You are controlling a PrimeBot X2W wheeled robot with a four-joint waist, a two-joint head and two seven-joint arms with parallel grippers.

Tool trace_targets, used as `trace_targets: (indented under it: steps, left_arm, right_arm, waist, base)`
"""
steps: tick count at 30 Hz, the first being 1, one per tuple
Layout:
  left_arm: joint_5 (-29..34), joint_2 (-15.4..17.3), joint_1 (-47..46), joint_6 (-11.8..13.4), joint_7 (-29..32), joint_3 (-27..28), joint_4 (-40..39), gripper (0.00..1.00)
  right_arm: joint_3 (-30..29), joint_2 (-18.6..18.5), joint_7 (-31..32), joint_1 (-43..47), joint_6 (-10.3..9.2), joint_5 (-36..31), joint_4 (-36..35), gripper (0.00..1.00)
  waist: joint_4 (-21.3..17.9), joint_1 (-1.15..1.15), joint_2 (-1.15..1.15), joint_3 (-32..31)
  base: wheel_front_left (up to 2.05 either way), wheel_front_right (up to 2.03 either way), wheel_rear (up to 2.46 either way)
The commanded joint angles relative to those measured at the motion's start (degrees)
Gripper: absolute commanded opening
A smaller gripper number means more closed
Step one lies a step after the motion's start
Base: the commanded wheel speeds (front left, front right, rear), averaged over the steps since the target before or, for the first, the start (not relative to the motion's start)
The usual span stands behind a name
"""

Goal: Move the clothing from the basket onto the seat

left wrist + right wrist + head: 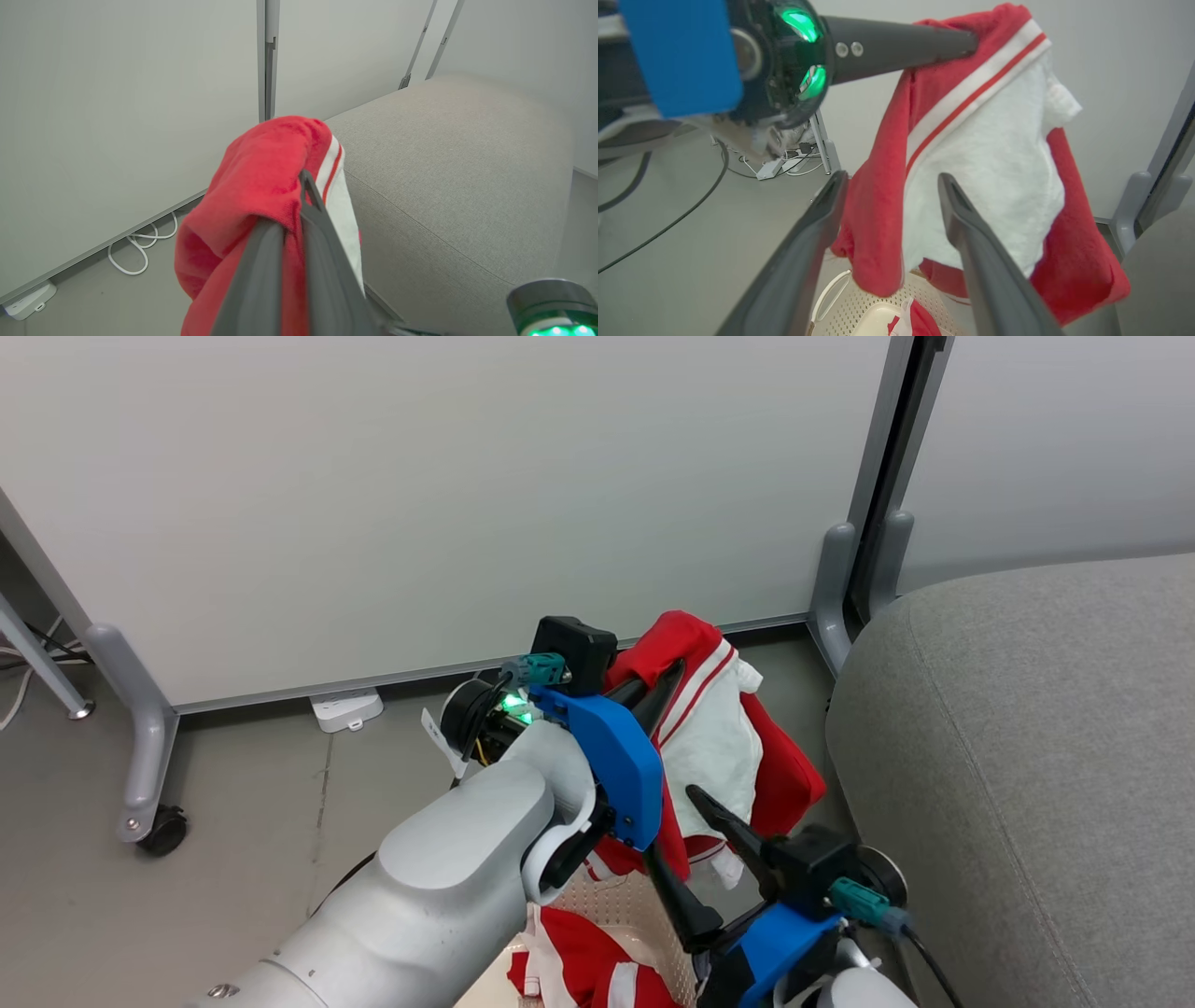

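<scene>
Waiting nearest: cream-white perforated plastic basket (621, 901) at the bottom of the head view, and yes, more red-and-white jersey clothing (579, 961) lies inside it.
Right tool (893, 177): long dark fingers spread wide apart, nothing between them, poised just above the basket and pointing at the hanging cloth.
Left tool (658, 683): fingers pinched together on a red jersey garment with white stripes and white lining (709, 737), held high over the basket.
Garment: draped from that grip, its lower folds close over the basket; whether they clear the rim I cannot tell.
Seat: large rounded light grey woven-fabric seat (1027, 756) just to the right; none of the clothing lies on the stretch in view.
Backdrop: pale partition wall (467, 504).
Progress: one piece lifted, not yet delivered, and at least one more to fetch. Most of the job looks to be ahead.
</scene>
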Motion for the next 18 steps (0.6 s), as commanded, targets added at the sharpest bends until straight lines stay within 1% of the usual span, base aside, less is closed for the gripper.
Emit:
trace_targets:
  steps: [1,6,13,14,15,17,18]
  left_arm:
    - [-0.44,0.11,-1.14,0.28,-0.53,-0.46,-0.23,0.0]
    - [-2.02,0.13,-1.64,0.67,-1.02,-2.31,-0.6,0.0]
    - [-4.04,0.12,-2.0,1.05,-1.69,-4.54,-1.03,0.0]
    - [-4.24,0.13,-2.0,1.1,-1.78,-4.78,-1.08,0.0]
    - [-4.59,0.11,-1.99,1.14,-1.91,-4.96,-1.12,0.0]
    - [-4.98,0.12,-1.96,1.18,-2.05,-5.37,-1.05,0.0]
    - [-5.14,0.13,-2.01,1.19,-2.14,-5.59,-1.0,0.0]
  right_arm:
    - [0.91,-0.12,0.14,-1.48,-0.04,0.0,1.41,1.0]
    - [2.81,-0.11,0.14,-6.45,-0.04,0.27,8.34,1.0]
    - [3.23,-0.12,-0.36,-12.01,-0.04,0.39,16.6,1.0]
    - [2.91,-0.13,-0.32,-12.61,-0.04,0.47,17.5,0.82]
    - [2.83,-0.11,-0.4,-13.17,-0.04,0.6,18.17,0.35]
    - [2.6,-0.1,-0.74,-14.01,-0.04,0.77,19.38,0.0]
    - [2.52,-0.12,-0.96,-14.23,-0.04,0.89,20.01,0.0]
  waist:
    - [0.15,-0.01,0.0,-0.03]
    - [0.59,-0.01,0.0,-0.15]
    - [1.29,-0.01,0.0,-0.47]
    - [1.38,-0.01,0.0,-0.5]
    - [1.48,-0.01,0.0,-0.53]
    - [1.61,-0.01,0.0,-0.58]
    - [1.66,-0.01,0.0,-0.6]
  base:
    - [0.0,0.0,0.0]
    - [0.0,0.0,0.0]
    - [0.0,0.0,0.0]
    - [0.0,0.0,0.0]
    - [0.0,0.0,0.0]
    - [0.0,0.0,0.0]
    - [0.0,0.0,0.0]
